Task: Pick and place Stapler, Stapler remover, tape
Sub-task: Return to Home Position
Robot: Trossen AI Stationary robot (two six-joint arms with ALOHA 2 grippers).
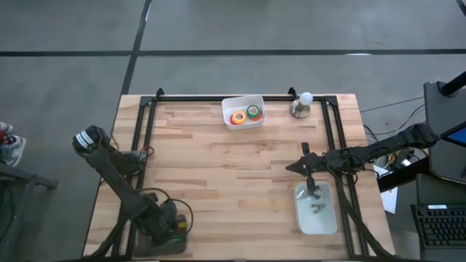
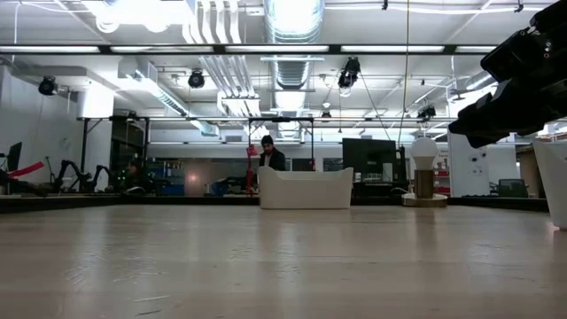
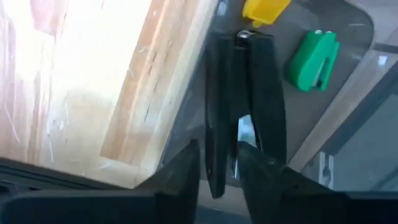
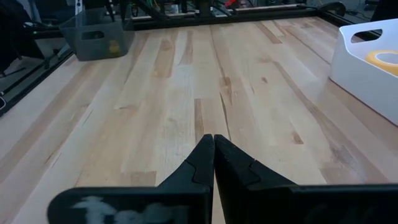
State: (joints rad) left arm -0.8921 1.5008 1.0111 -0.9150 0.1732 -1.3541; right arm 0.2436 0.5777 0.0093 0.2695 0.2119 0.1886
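left gripper (image 3: pixel 217 146): fingers held apart, nothing clamped, hung over the transparent bin (image 3: pixel 311 130). the black stapler (image 3: pixel 261 93) is seen lying on the bin floor. its long axis is in line with the fingers and its near end sits between the tips; contact cannot be told. judged: a straight lift is needed for the retreat home, or the stapler may be dragged.

beyond it lie the green stapler (image 3: pixel 313 59) and the yellow stapler (image 3: pixel 264 9), the latter cut off.

right gripper (image 4: pixel 213 138): fingers pressed together, low over the table (image 4: pixel 155 93), well apart from that bin.

tape rolls (image 1: pixel 238 117) are noted in the white bin (image 1: pixel 243 100); count unclear. no staple remover is made out.

in the high view the arm over the transparent bin shows at picture left, in line with the wrist pairing. sides were taken from the wrist views.
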